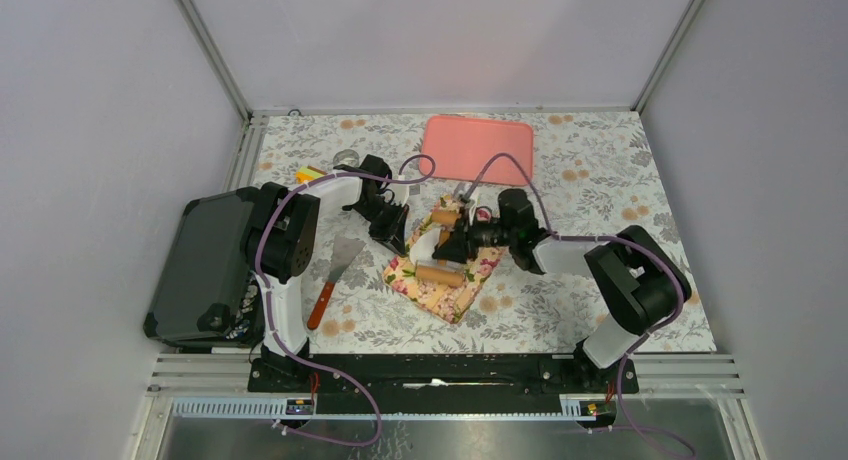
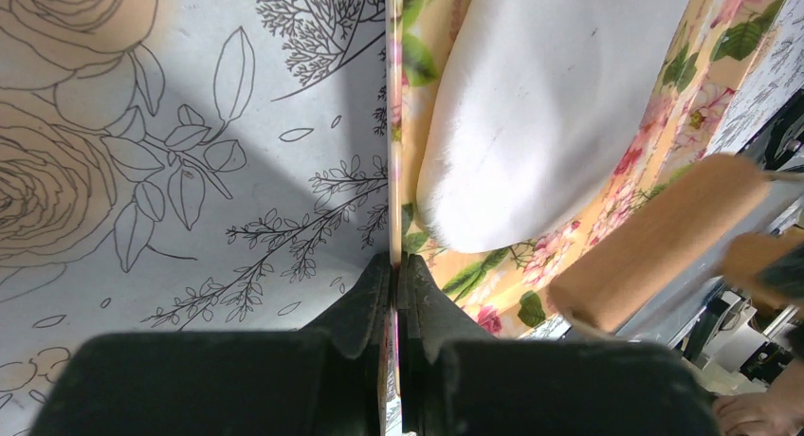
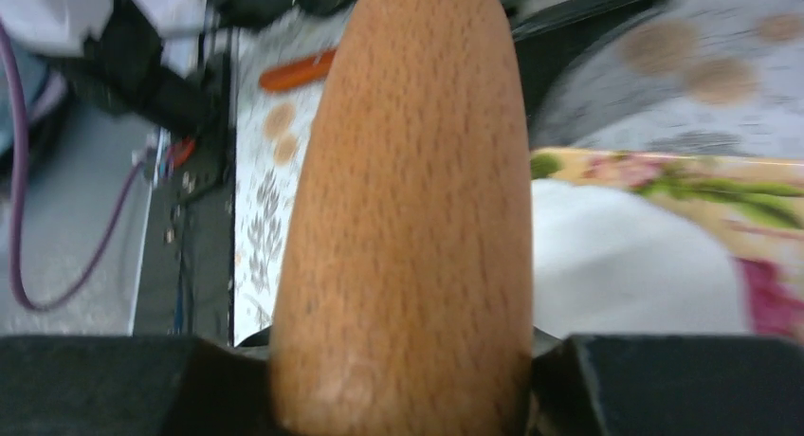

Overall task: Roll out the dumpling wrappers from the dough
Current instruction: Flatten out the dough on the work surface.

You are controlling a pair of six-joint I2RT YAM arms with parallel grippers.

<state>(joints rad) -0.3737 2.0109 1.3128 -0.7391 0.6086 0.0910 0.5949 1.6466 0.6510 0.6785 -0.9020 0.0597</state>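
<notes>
A yellow flower-printed mat (image 1: pixel 447 296) lies mid-table under a flat, smooth white sheet of dough (image 2: pixel 550 104). The right gripper (image 3: pixel 403 365) clamps a brown wooden rolling pin (image 3: pixel 408 190) across the dough. The left gripper (image 2: pixel 393 282) is closed, pinching the mat's edge.

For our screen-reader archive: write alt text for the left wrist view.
The left tool is shut on the edge of a floral mat. A flattened white sheet of dough lies on the mat, with a wooden rolling pin at its lower right; the grey flower-print table cover fills the left half.
</notes>
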